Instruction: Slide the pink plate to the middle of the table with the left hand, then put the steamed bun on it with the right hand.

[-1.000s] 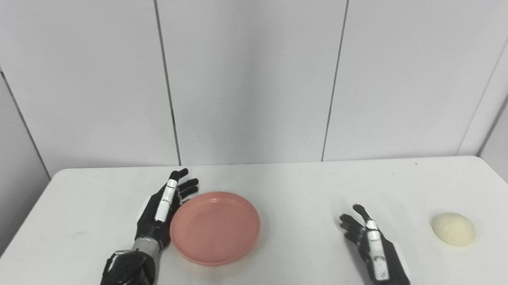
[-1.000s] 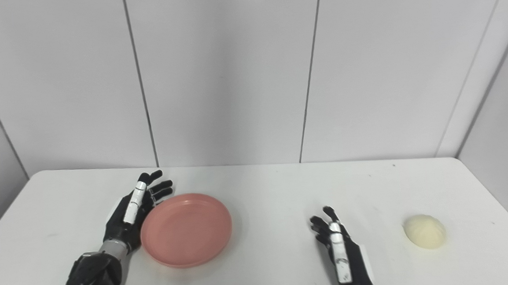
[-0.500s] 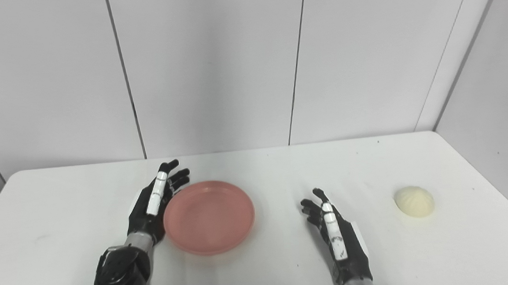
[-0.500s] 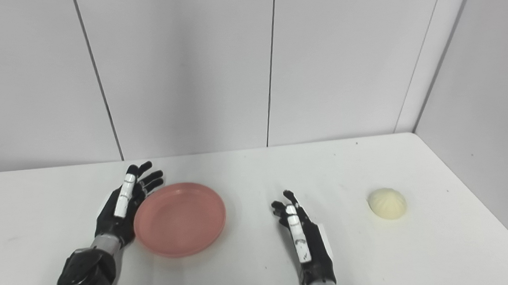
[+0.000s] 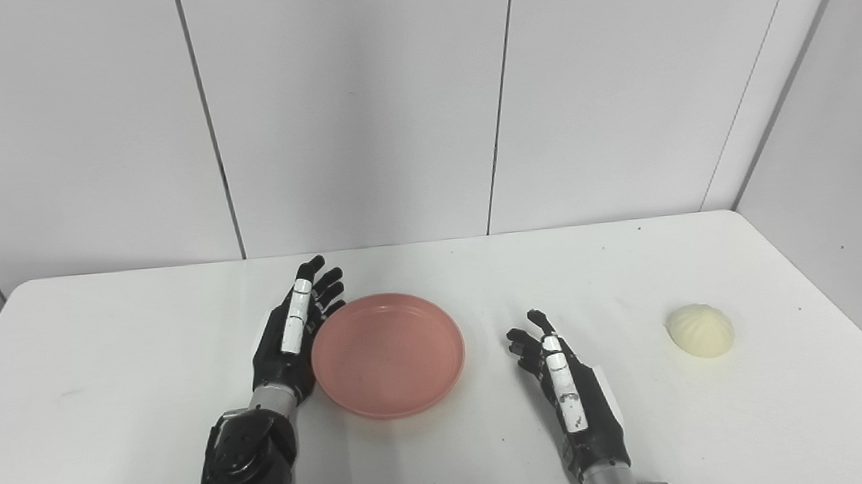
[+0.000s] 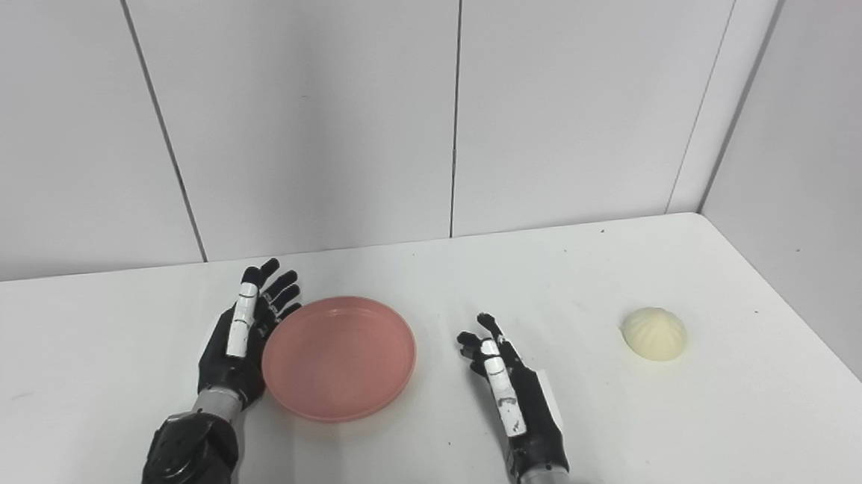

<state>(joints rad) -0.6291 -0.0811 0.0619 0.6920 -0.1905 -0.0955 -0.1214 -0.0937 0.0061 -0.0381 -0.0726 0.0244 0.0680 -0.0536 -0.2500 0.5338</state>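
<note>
The left hand [image 5: 292,339] stands edge-on against the left rim of the pink plate [image 5: 388,354], fingers straight and spread, holding nothing. The plate sits flat on the white table [image 5: 109,366], a little left of centre. The right hand [image 5: 569,398] is open too, fingers apart, empty (palm turned inward). The steamed bun [image 5: 700,330] lies well apart, near the table's right edge.

No text, label, brand, number or sign can be read anywhere in these views, not on any object or surface shown.
</note>
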